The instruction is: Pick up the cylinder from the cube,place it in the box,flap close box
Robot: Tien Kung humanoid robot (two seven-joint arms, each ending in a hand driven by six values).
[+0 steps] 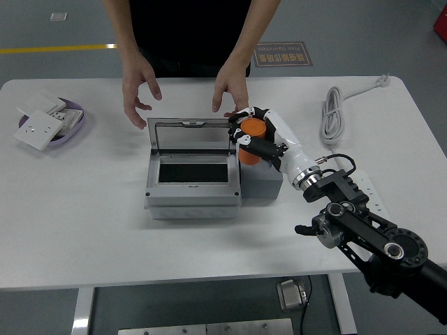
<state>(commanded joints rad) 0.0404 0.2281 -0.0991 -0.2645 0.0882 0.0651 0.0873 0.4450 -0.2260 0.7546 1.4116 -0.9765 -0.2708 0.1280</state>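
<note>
Your right hand (255,137) is wrapped round the orange cylinder (250,131), fingers closed on it, holding it off the grey cube (262,183), which sits just below/behind the hand. Box (193,174) is right beside it on its left, lid (189,134) up, interior open. Person's two hands (140,87) hover beyond the box, one just past your fingers. Cable (332,115) off to hand's right, switch plates in a purple dish (47,123) far left

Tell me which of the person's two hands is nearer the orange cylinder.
The hand on the picture's right, just behind the cylinder; the other hand hovers farther left.
</note>
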